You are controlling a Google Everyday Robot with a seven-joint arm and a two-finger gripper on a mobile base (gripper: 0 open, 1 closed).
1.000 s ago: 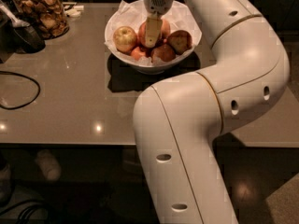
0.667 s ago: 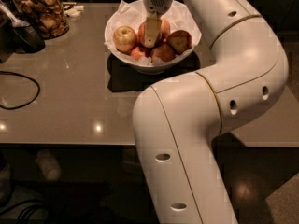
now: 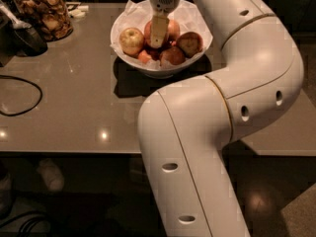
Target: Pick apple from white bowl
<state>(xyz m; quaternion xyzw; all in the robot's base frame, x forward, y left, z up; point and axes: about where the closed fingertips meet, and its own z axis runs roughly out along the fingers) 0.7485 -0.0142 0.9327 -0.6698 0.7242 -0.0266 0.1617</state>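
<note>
The white bowl (image 3: 157, 71), lined with crinkled white paper, stands on the table at the back middle and holds several apples. A large deep red apple (image 3: 190, 43) lies at the bowl's right side, with another dark red one (image 3: 172, 57) in front of it. A yellow-green apple with a red blush (image 3: 131, 40) lies at the left. My gripper (image 3: 157, 42) reaches straight down into the middle of the bowl, among the apples and to the left of the deep red apple. It hides what lies under it.
A glass jar of brown snacks (image 3: 45, 14) stands at the table's back left, with a dark object (image 3: 24, 37) beside it. A black cable (image 3: 22, 107) loops on the left of the grey table (image 3: 79, 93). My white arm fills the right and the foreground.
</note>
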